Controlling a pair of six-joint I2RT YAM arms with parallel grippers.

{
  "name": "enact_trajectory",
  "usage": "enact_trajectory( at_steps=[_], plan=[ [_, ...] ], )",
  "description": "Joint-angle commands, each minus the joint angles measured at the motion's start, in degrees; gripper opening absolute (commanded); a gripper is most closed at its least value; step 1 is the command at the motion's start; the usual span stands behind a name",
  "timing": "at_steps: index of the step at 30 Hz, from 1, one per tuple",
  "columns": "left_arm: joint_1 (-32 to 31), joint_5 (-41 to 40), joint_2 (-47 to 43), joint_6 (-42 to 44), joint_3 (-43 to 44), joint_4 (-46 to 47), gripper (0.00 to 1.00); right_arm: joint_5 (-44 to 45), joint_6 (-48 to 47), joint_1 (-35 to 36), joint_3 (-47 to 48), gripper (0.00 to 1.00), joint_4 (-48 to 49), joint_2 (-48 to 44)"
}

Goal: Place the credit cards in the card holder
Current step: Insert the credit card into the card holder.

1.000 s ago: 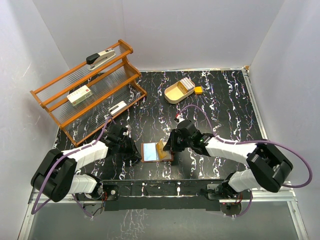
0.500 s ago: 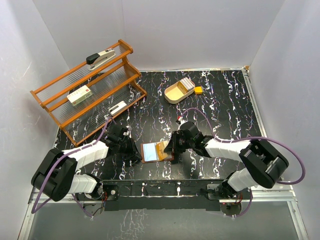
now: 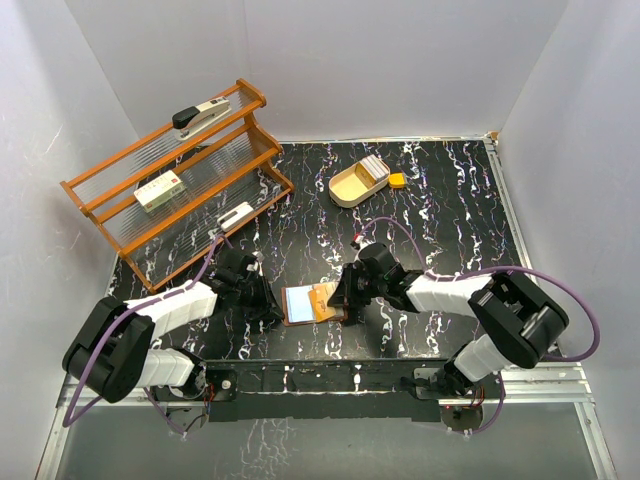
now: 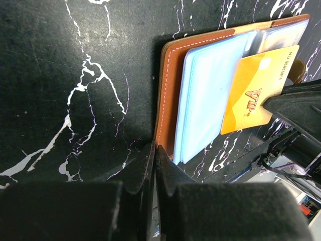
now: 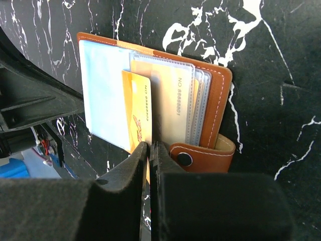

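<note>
The brown leather card holder (image 3: 296, 306) lies open on the black marble table, snap tab (image 5: 200, 156) toward my right arm. A yellow credit card (image 5: 136, 110) lies slanted across its inside, one end between the jaws of my right gripper (image 5: 149, 145), which is shut on it. A pale card (image 5: 175, 100) sits in a clear sleeve, next to pale blue sleeves (image 4: 205, 95). My left gripper (image 4: 154, 148) is shut, its tips against the holder's left edge (image 4: 168, 90), with the leather between them. In the top view both grippers flank the holder, left (image 3: 275, 312) and right (image 3: 343, 300).
A tan oval tray (image 3: 345, 188) with a small stack of cards (image 3: 374, 167) stands at the back, a yellow block (image 3: 397, 181) beside it. A wooden rack (image 3: 255, 98) at the back left carries a stapler (image 3: 200, 113) and a white-and-green box (image 3: 158, 190).
My right gripper has come down a little with the yellow card, which is still over the open holder. The left arm has not moved.
</note>
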Motion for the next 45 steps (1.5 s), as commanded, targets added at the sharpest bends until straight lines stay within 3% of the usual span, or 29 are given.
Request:
enact_trajectory(
  at_steps=[1, 45],
  plan=[
    [-0.8, 0.0, 0.7, 0.0, -1.3, -1.2, 0.02, 0.7, -1.3, 0.0, 1.9, 0.03, -0.1, 1.4],
    [-1.8, 0.8, 0.7, -3.4, -4.7, 3.8, 0.02, 4.3, 0.9, 0.0, 0.2, 0.02, 5.1, 2.5]
  ],
)
